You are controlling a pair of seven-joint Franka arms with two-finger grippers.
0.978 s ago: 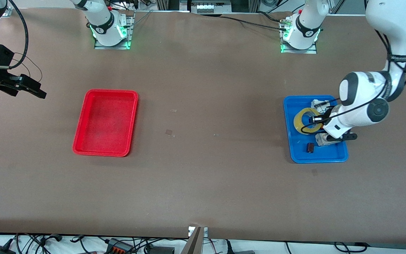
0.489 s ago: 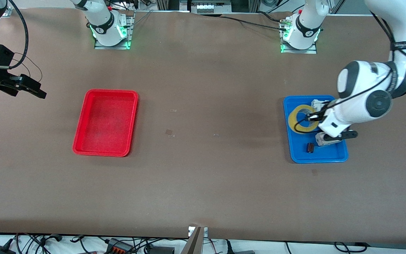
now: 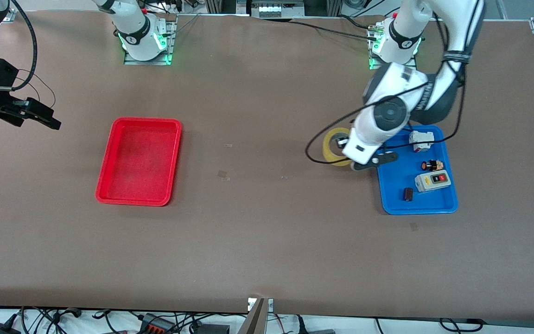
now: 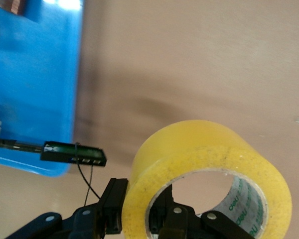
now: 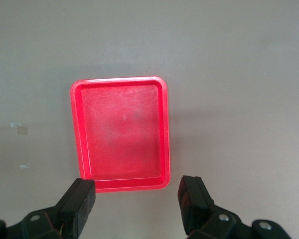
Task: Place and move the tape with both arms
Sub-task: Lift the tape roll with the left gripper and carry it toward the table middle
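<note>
The left hand, clamping the tape, is holding it over bare worktop beside the blue tray, while the right hand is waiting open above the red tray, handover pending.

One tape, two trays: red, blue, holding perhaps four small items.

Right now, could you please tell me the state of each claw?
Left claw: shut on the tape, above the table beside the blue tray.
Right claw: open, holding nothing.
</note>
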